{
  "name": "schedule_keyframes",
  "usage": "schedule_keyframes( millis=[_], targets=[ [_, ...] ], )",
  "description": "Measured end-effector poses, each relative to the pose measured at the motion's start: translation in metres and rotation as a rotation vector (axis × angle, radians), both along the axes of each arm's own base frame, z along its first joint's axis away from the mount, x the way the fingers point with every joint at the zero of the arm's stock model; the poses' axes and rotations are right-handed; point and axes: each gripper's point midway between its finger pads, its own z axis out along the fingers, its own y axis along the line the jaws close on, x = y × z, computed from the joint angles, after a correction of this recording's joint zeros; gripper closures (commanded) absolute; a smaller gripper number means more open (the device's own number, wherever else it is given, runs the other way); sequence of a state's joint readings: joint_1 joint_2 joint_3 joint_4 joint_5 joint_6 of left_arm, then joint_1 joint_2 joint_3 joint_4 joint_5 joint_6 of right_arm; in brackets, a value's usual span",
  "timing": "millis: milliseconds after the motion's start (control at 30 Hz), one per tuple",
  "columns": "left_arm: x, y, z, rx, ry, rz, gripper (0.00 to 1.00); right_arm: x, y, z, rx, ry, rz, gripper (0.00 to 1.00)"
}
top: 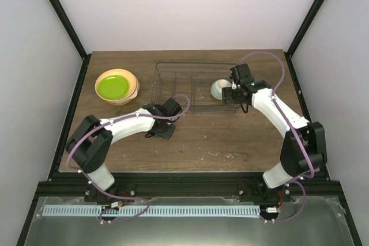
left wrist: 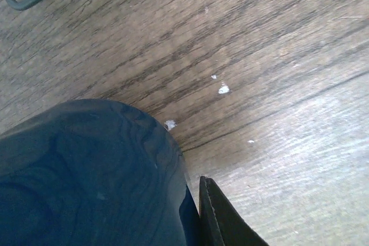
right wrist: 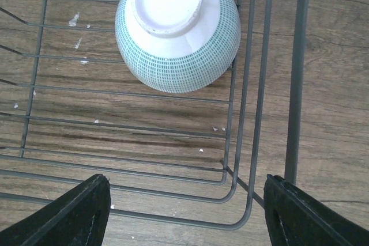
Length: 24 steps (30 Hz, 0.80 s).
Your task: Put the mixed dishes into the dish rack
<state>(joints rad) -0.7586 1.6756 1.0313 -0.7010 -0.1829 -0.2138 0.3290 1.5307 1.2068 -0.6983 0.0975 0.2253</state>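
While the small dark blue mug (left wrist: 86,177) is pressed to one finger (left wrist: 222,217) of the left gripper (top: 163,126), just outside the dish rack (top: 190,87), a real clamp can't be told, so that's best confirmed before lifting. The right gripper (right wrist: 184,211) is seen agape over the racked pale mint bowl (right wrist: 179,33).

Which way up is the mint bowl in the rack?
Upside down: the bowl shows its white foot to the right wrist camera, inside the rack.
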Motion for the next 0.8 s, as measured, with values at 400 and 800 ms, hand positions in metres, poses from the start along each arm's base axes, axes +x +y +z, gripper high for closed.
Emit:
schedule_keyframes(
  millis=[400, 800],
  targets=[
    [-0.010, -0.029, 0.155, -0.513, -0.235, -0.007, 1.00, -0.027, 0.039, -0.007, 0.267, -0.040, 0.165, 0.26],
    [0.034, -0.024, 0.234, -1.188, -0.265, 0.230, 1.00, -0.081, 0.092, 0.039, 0.791, -0.265, 0.542, 0.26]
  ],
)
